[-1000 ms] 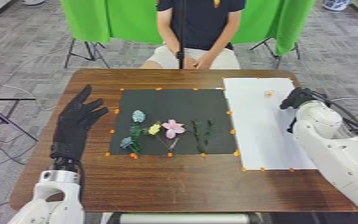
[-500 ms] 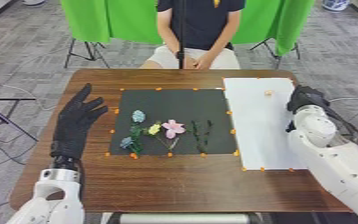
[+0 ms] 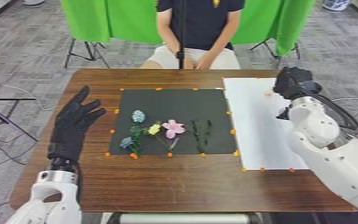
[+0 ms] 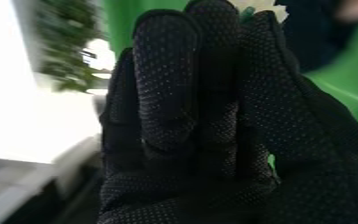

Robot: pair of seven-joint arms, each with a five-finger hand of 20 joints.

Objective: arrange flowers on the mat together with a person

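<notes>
At the white sheet's far right corner, my right hand is pinching a pale, ruffled flower between thumb and fingers. My left hand is spreading straight, released, left of the dark mat. There, a broad-petalled pink flower, a yellow flower, clustered bluish flowers and thin green sprigs are lying.

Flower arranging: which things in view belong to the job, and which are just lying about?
Job:
- dark mat
- pink flower, yellow flower, upper blue flower, green sprigs on it
- pale flower at right hand's fingertips
- white sheet, probably

Just around:
- green curtain
- black pole
- blue-and-white pot
</notes>
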